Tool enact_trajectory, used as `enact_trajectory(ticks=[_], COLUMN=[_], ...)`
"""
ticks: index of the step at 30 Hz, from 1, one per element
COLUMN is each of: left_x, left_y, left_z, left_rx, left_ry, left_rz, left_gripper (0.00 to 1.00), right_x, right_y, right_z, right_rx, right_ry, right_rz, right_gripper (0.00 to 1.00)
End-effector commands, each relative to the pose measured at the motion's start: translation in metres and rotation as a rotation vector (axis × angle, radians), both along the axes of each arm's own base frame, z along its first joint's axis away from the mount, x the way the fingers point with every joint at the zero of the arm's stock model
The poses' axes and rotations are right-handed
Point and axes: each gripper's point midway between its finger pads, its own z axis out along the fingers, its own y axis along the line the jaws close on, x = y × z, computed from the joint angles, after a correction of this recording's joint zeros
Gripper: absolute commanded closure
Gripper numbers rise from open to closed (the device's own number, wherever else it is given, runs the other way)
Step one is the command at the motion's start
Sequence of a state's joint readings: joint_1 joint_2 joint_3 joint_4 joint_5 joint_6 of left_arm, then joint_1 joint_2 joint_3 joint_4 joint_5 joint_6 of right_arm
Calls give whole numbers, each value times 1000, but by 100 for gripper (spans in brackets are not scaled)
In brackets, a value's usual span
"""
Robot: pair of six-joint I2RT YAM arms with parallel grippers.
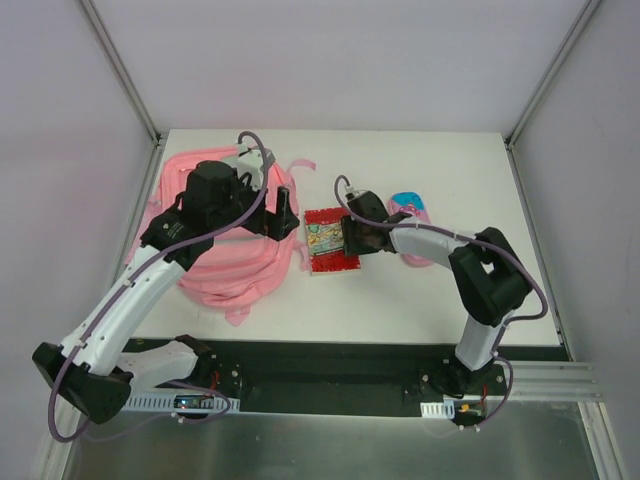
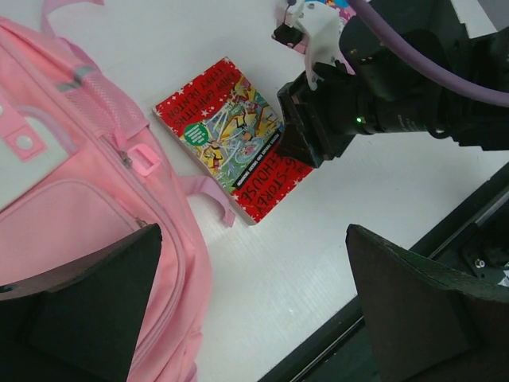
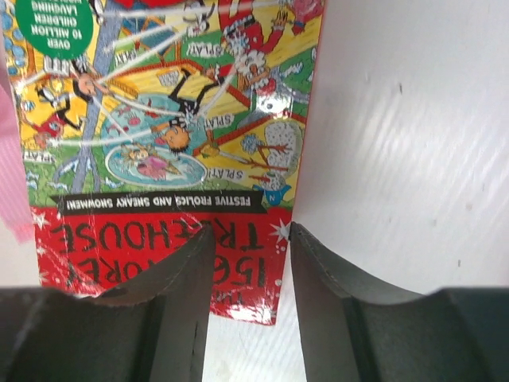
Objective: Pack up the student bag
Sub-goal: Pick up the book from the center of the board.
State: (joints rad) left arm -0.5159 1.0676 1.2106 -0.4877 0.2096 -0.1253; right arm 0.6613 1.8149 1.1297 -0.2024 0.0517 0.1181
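Packing looks barely begun: the large pink fabric backpack (image 1: 232,272) lies flat by the left edge of the tabletop (image 1: 400,300), partly under the left arm; nothing shows inside it. The red paperback book with a cartoon cover (image 1: 325,242) lies flat mid-tabletop, just beside the backpack; the small blue-and-pink pencil case (image 1: 412,207) lies beyond it, towards the right edge. The left gripper (image 2: 254,318) hovers above the backpack, jaws wide and empty; the right gripper (image 3: 250,278) sits at the book's edge, jaws narrow astride it; whether they grip cannot be told. Hidden: the backpack's main opening, zipped or not; half the pencil case, behind the right arm.
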Motion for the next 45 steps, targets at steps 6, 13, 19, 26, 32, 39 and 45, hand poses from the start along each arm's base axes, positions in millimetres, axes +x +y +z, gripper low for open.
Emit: enact_trajectory(ticks=[6, 13, 19, 26, 32, 39, 45], left_x=[15, 31, 59, 81, 88, 92, 83], left_y=[-50, -79, -94, -102, -98, -94, -97], left_z=[-60, -96, -140, -184, -207, -234, -252], left_rx=[-140, -155, -112, -82, -75, -86, -99], left_ry=[282, 347, 413, 508, 541, 597, 638], left_rz=[-27, 7, 71, 141, 181, 178, 156], left_gripper=[1, 1, 3, 7, 8, 10, 20], right_x=[-97, -66, -36, -26, -26, -25, -21], right_y=[-62, -46, -38, -26, -27, -17, -13], right_z=[-26, 29, 61, 58, 43, 28, 10], right_rx=[-95, 56, 181, 250, 298, 334, 396], right_ry=[220, 87, 38, 87, 130, 176, 244], right_rz=[-102, -130, -145, -132, -168, -174, -225], right_gripper=[55, 32, 31, 31, 30, 28, 26])
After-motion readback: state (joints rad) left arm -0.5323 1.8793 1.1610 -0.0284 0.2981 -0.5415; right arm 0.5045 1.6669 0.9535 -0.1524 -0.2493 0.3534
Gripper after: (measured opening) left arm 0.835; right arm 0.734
